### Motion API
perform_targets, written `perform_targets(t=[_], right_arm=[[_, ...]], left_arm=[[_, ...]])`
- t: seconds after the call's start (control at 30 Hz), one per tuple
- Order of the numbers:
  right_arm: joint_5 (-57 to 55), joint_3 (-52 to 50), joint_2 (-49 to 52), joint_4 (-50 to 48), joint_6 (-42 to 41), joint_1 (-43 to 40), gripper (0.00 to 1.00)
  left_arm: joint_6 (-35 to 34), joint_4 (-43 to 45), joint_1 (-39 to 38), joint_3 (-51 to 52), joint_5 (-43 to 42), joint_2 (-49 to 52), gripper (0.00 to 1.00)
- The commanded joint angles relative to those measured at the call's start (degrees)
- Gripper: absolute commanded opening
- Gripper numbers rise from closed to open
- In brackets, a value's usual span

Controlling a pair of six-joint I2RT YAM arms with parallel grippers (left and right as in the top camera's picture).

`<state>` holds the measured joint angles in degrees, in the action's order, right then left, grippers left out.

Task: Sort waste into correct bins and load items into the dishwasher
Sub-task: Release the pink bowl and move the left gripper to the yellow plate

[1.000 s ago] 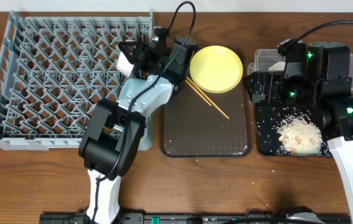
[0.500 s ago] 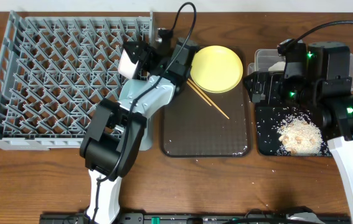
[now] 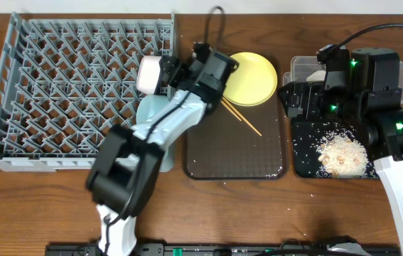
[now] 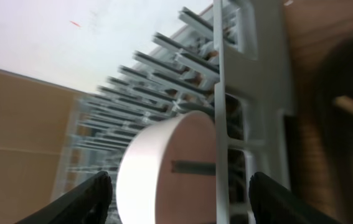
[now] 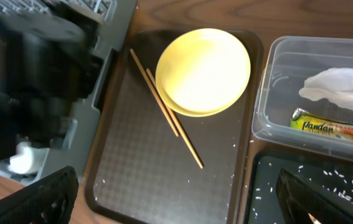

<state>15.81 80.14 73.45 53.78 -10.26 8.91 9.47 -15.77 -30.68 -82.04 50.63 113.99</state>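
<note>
The small white cup (image 3: pixel 148 73) lies on its side inside the grey dish rack (image 3: pixel 59 85), against its right wall. My left gripper (image 3: pixel 167 72) is open just right of it. In the left wrist view the cup (image 4: pixel 164 168) sits between the spread fingers of the left gripper (image 4: pixel 182 202), apart from both, behind a rack wall bar (image 4: pixel 220 93). The light blue bowl (image 3: pixel 150 112) shows under the left arm. The yellow plate (image 3: pixel 247 78) and two chopsticks (image 3: pixel 240 117) lie on the brown tray (image 3: pixel 233 153). My right gripper (image 5: pixel 185 205) is open and empty above the tray's right edge. The white bowl is out of view.
The clear tub (image 5: pixel 276 74) holds the white napkin (image 5: pixel 341 90) and the green-and-yellow sachet (image 5: pixel 332 124). The black tray (image 3: pixel 308 160) at the right holds a heap of rice scraps (image 3: pixel 342 154). Loose grains dot the brown tray. The right arm (image 3: pixel 393 128) stands over the far right.
My left wrist has pulled back to the right, towards the plate, and turned. The cup has stayed at the rack's right wall. The right arm has not moved.
</note>
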Motion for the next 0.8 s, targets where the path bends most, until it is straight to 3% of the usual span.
perform_targets(t=[0.0,0.27,0.57,0.77], right_arm=[[-0.2,0.3,0.1,0.0,-0.6,0.0,0.99],[-0.2,0.3,0.1,0.0,-0.6,0.0,0.99],[-0.2,0.3,0.1,0.0,-0.6,0.0,0.99],[-0.2,0.3,0.1,0.0,-0.6,0.0,0.99]], left_arm=[[-12.3,-2.0,1.6,-0.4,-14.1,-7.7,0.72],[-28.6,-3.0,3.1,-0.4,-35.9,-14.5,0.71],[-45.2,2.3,2.9,-0.3,-50.1,-3.9,0.7],[-52.3,6.5,1.9,-0.3,-52.1,4.1,0.68]])
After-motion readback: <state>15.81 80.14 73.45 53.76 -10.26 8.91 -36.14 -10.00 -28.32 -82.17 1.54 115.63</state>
